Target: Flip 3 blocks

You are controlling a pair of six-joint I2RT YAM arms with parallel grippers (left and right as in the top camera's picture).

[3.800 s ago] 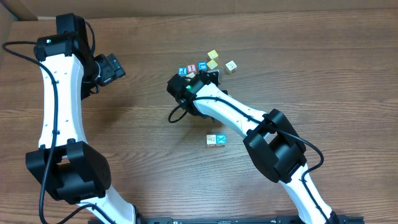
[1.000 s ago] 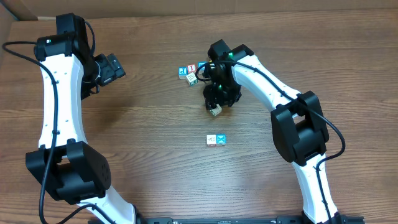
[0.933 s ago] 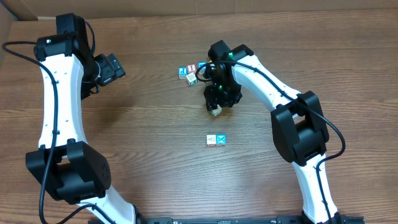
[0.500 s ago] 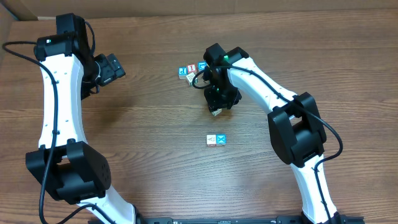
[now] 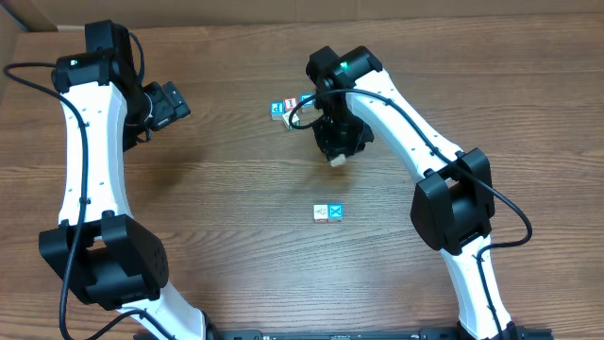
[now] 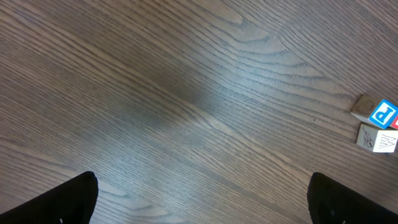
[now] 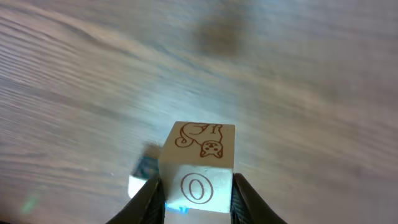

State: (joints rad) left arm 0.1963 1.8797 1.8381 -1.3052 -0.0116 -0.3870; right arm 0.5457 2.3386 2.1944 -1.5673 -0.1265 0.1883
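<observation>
Cream cat block (image 7: 199, 155), marked O, sits pinched in the right end effector (image 5: 337, 151) over the worktop (image 5: 472, 85). Nearby, a second cream block (image 5: 321, 213) and the blue X block (image 5: 336, 212) lie touching, side by side. Left end effector (image 5: 172, 102) stands wide, holding nothing.

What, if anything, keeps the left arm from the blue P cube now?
Likely yes, reachable: the left gripper is open, with only bare table between it and the blue P cube. The right gripper, shut on a cream block, hangs just past it, so crowding is possible.
</observation>
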